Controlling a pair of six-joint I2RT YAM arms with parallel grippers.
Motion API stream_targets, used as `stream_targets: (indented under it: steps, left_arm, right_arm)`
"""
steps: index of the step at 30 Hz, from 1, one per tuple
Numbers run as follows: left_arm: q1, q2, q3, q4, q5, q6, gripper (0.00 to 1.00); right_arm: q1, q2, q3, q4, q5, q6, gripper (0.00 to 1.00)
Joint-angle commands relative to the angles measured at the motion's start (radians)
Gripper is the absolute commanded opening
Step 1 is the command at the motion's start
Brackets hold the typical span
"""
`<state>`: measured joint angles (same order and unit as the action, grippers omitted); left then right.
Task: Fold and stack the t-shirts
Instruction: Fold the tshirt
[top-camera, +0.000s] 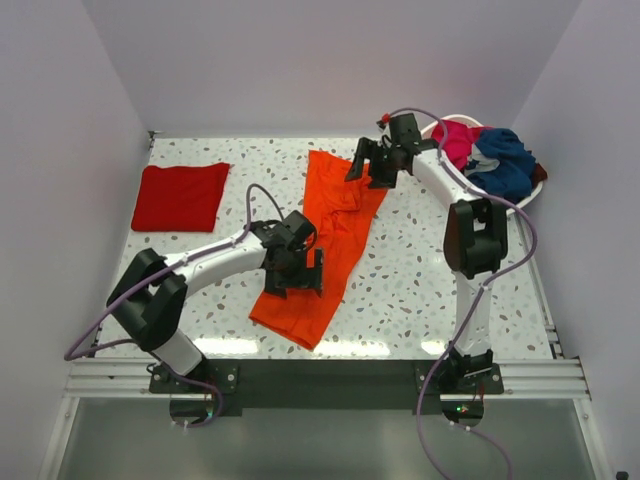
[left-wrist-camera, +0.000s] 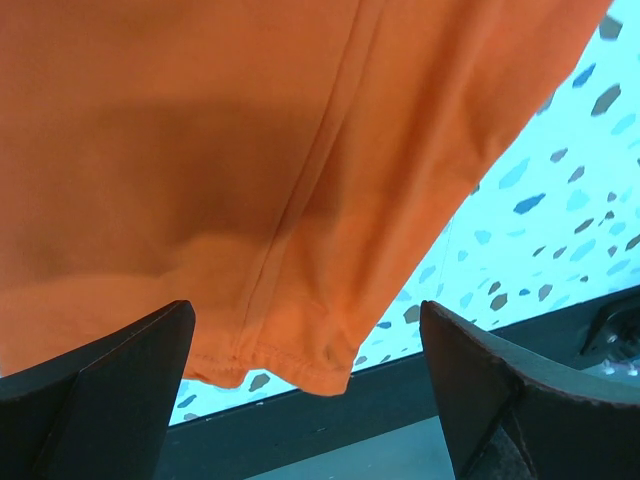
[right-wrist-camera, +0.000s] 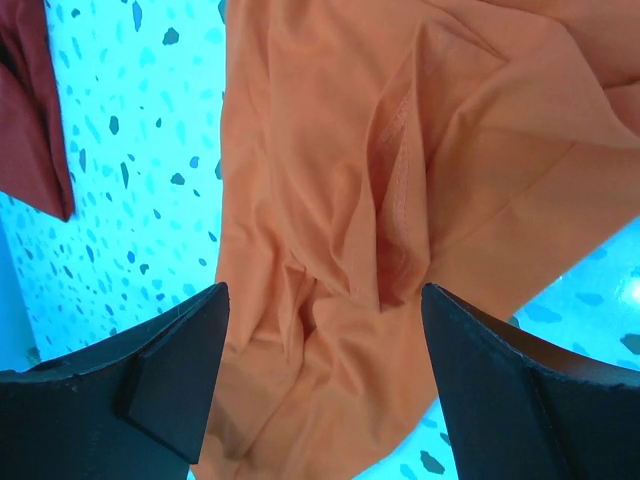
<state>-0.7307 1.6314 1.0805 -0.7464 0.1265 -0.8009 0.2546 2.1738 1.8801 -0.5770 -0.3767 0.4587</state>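
At the far left of the table (top-camera: 420, 260) lies the red tee (top-camera: 180, 197), folded to a flat rectangle; it looks finished and likely marks where the stack is to grow. Next, the left gripper (top-camera: 293, 262) hangs over the near part of the orange tee (top-camera: 345, 225), jaws released and holding nothing; its wrist view shows the hem corner between the spread fingers (left-wrist-camera: 110, 380), a fit place to pinch for an end-to-end fold. The orange tee runs as 1 long narrow strip, slanting from the far middle to the near edge, creased along its middle; it seems folded lengthwise, so this shirt is judged about half done. The right gripper (top-camera: 372, 165) stands over the strip's far end, jaws likewise apart and empty, with rumpled cloth beneath; whether either gripper touches the cloth cannot be told. The 2 arms sit at opposite ends, probably to work both ends at once. At the far right the basket (top-camera: 452, 118) holds the magenta tee (top-camera: 458, 142) and navy tee (top-camera: 503, 160), bundled and unfolded.
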Motion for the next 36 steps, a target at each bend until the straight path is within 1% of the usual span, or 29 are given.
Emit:
stream_targets:
  steps: [1, 2, 5, 11, 14, 18, 22, 28, 34, 36]
  left_arm:
    - [-0.018, -0.076, -0.06, 0.042, -0.002, -0.012, 1.0]
    - [-0.019, -0.079, -0.074, 0.091, 0.033, -0.014, 1.0]
    - [-0.024, -0.068, -0.097, 0.148, 0.107, 0.003, 1.0]
    - [-0.026, 0.024, -0.07, 0.147, 0.18, 0.051, 1.0]
    - [-0.029, 0.073, -0.062, 0.16, 0.228, 0.061, 1.0]
    - [-0.033, 0.117, 0.007, 0.125, 0.242, 0.095, 1.0]
    - [-0.032, 0.148, 0.022, 0.137, 0.304, 0.103, 1.0]
    - [-0.033, 0.188, 0.027, 0.18, 0.386, 0.106, 1.0]
    - [-0.035, 0.235, 0.078, 0.26, 0.473, 0.069, 1.0]
    - [-0.036, 0.248, 0.093, 0.288, 0.483, 0.057, 1.0]
  right_arm:
    - [0.014, -0.063, -0.044, -0.015, 0.058, -0.061, 0.81]
    - [0.014, -0.063, -0.048, -0.02, 0.061, -0.061, 0.81]
    - [0.014, -0.042, -0.064, -0.03, 0.067, -0.072, 0.81]
    - [0.018, 0.033, -0.065, -0.05, 0.088, -0.084, 0.8]
    - [0.02, 0.073, -0.027, -0.078, 0.11, -0.089, 0.8]
    - [0.018, 0.112, -0.007, -0.083, 0.14, -0.089, 0.8]
    - [0.02, 0.178, 0.08, -0.11, 0.182, -0.089, 0.8]
    - [0.018, 0.247, 0.163, -0.123, 0.205, -0.086, 0.8]
    - [0.018, 0.273, 0.178, -0.11, 0.2, -0.071, 0.8]
    - [0.02, 0.271, 0.175, -0.11, 0.2, -0.071, 0.8]
